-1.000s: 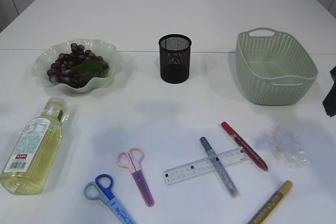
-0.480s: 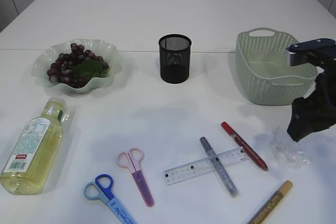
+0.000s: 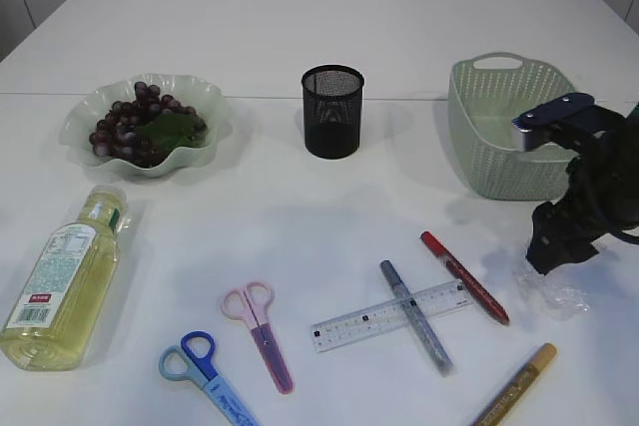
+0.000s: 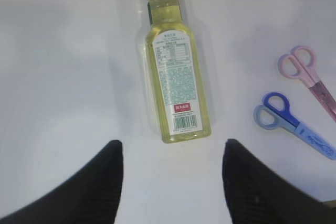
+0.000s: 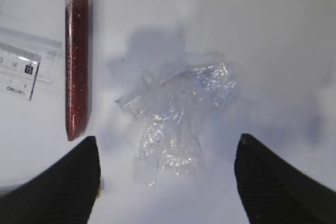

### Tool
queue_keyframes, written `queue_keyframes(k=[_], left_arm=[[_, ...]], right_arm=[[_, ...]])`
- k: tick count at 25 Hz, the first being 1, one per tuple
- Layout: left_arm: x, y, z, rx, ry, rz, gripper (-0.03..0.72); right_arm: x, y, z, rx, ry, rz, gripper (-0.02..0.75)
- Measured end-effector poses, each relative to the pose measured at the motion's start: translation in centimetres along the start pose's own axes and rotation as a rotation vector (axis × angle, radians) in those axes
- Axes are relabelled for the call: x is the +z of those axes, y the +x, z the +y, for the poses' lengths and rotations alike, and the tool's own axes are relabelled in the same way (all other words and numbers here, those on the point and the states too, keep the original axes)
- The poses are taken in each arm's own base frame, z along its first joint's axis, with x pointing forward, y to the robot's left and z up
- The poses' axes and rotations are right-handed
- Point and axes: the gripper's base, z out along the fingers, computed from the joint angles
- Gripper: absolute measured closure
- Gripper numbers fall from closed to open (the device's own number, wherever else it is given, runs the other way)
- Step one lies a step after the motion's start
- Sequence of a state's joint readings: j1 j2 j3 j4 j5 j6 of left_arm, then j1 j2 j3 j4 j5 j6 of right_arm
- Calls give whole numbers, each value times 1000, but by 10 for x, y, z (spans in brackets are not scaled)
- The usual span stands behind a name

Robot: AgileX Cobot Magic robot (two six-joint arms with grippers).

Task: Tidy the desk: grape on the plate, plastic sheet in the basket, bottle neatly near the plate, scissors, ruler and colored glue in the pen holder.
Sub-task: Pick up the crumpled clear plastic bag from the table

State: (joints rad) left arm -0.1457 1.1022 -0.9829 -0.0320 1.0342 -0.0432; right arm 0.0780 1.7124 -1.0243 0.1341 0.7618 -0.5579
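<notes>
The crumpled clear plastic sheet lies on the table, and my right gripper hangs open just above it, one finger on each side and nothing held. My left gripper is open over the lying bottle, short of its base, and is out of the exterior view. Grapes rest on the green plate. Pink scissors, blue scissors, the ruler, and grey, red and gold glue pens lie at the front.
The black mesh pen holder stands at centre back. The green basket sits at the back right, just behind the right arm. The red glue pen and the ruler's end lie left of the plastic sheet.
The right arm has come in from the right edge and down over the plastic sheet, and its jaws have spread wider. Nothing on the table has moved.
</notes>
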Motion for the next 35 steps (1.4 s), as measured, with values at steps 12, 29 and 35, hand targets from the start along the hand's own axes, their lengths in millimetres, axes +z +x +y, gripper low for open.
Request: queue_keyframes(k=[12,29,35], left_arm=[[0,-1,-3,-22,36,-7,253],[0,-1,-5,-31,52,-14,253],[0,-2,-5,-31,53,-17,253]], right_arm=[[36,-3,-7,0,-2,31,119],[51,-5,-10,3,6,27,260],[51,-5,-10,0,7,25,469]])
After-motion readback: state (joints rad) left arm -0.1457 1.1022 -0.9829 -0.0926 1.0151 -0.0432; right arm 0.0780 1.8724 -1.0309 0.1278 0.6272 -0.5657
